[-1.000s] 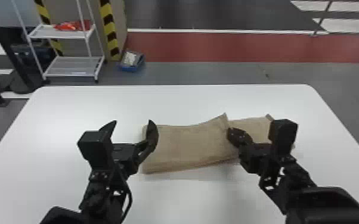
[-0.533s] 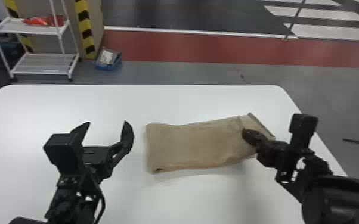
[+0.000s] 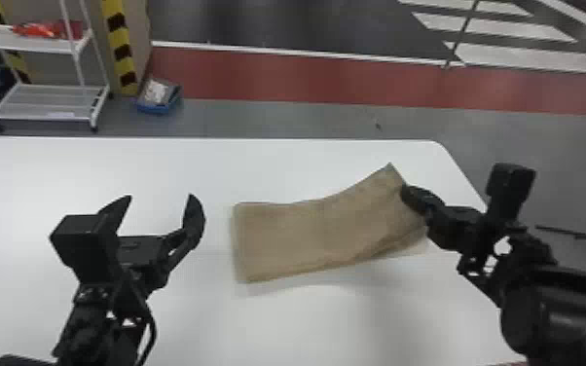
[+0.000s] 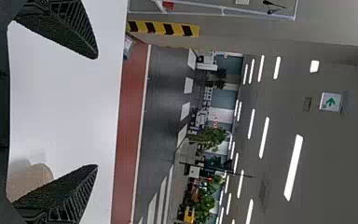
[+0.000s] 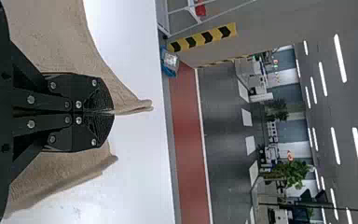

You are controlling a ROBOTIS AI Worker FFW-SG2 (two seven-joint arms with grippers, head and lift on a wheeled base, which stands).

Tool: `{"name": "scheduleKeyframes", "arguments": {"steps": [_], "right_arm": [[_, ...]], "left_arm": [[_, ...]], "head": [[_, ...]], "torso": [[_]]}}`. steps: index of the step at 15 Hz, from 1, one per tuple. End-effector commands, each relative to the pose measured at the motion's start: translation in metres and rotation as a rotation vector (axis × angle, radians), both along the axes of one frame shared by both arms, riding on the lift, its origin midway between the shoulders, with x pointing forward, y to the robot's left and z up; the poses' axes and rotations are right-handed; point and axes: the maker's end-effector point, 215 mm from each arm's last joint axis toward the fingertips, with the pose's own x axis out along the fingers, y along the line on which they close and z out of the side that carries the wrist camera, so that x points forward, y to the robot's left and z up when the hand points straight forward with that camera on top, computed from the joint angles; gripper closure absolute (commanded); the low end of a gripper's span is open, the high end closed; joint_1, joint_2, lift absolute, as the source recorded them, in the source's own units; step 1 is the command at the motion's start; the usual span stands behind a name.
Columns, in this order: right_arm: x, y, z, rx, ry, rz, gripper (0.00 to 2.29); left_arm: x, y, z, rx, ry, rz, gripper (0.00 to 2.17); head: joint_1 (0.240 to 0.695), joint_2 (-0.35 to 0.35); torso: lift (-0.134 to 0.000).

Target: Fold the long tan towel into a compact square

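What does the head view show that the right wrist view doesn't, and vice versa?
Head view's part: the left gripper, spread open over the table, left of the towel.

Right wrist view's part: a leafy green plant and ceiling lights.

Shared: the towel, the table, the red floor strip and the right gripper, shut on the towel.
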Motion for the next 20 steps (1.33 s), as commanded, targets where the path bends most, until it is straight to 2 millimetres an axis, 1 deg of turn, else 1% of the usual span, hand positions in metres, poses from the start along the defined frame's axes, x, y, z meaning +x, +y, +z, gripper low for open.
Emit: {"name": "scheduleKeyframes", "arguments": {"steps": [1,2,3,4,5,6,7,8,10,11,12,13,14,15,17,18,20], "right_arm": [[0.004,-0.037,-0.014,-0.019,0.061,-0.030,1.42],[0.006,-0.042,-0.035,-0.045,0.080,-0.015,1.42],[0.010,-0.042,-0.048,-0.062,0.080,-0.006,1.42],[0.016,-0.038,-0.059,-0.086,0.077,0.014,1.42],[0.021,-0.038,-0.059,-0.096,0.057,0.013,1.42],[0.023,-0.038,-0.056,-0.095,0.049,0.013,1.43],[0.023,-0.034,-0.054,-0.087,0.043,0.027,1.42],[0.025,-0.030,-0.040,-0.071,0.023,0.041,1.42],[0.029,-0.026,0.010,-0.042,-0.050,0.052,1.42],[0.032,-0.034,0.028,-0.024,-0.081,0.039,1.43],[0.041,-0.043,0.045,-0.021,-0.097,0.025,1.43],[0.050,-0.052,0.049,-0.034,-0.086,0.030,1.42],[0.055,-0.065,0.032,-0.045,-0.045,0.019,1.43],[0.057,-0.073,0.008,-0.051,0.004,0.018,1.42],[0.055,-0.081,-0.021,-0.060,0.028,0.007,1.42],[0.054,-0.082,-0.031,-0.055,0.037,0.006,1.42],[0.049,-0.090,-0.040,-0.062,0.041,-0.014,1.41]], "left_arm": [[0.000,0.000,0.000,0.000,0.000,-0.003,0.04],[0.001,-0.003,-0.003,-0.001,0.003,-0.011,0.04],[0.003,-0.004,-0.005,-0.002,0.006,-0.014,0.04],[0.005,-0.005,-0.007,0.000,0.011,-0.015,0.04],[0.006,-0.009,-0.006,-0.003,0.010,-0.019,0.04],[0.006,-0.011,-0.006,-0.002,0.009,-0.024,0.04],[0.006,-0.011,-0.006,0.000,0.009,-0.024,0.04],[0.006,-0.010,-0.007,0.000,0.010,-0.023,0.04],[0.006,-0.009,-0.009,0.003,0.013,-0.020,0.04],[0.006,-0.009,-0.009,0.003,0.014,-0.020,0.04],[0.006,-0.009,-0.009,0.003,0.014,-0.018,0.04],[0.005,-0.009,-0.010,0.004,0.015,-0.020,0.04],[0.005,-0.010,-0.012,0.003,0.018,-0.025,0.04],[0.006,-0.011,-0.016,0.003,0.026,-0.025,0.04],[0.006,-0.012,-0.019,0.002,0.031,-0.025,0.04],[0.007,-0.011,-0.019,0.004,0.031,-0.025,0.04],[0.008,-0.011,-0.019,0.006,0.031,-0.026,0.04]], "head": [[0.695,-0.194],[0.695,-0.204],[0.695,-0.217],[0.695,-0.227],[0.695,-0.237],[0.695,-0.237],[0.695,-0.237],[0.695,-0.238],[0.695,-0.236],[0.695,-0.228],[0.695,-0.226],[0.695,-0.226],[0.695,-0.233],[0.695,-0.240],[0.695,-0.254],[0.695,-0.264],[0.695,-0.271]], "torso": [[-0.123],[-0.123],[-0.123],[-0.123],[-0.123],[-0.123],[-0.123],[-0.123],[-0.123],[-0.123],[-0.123],[-0.123],[-0.123],[-0.123],[-0.123],[-0.123],[-0.123]]}}
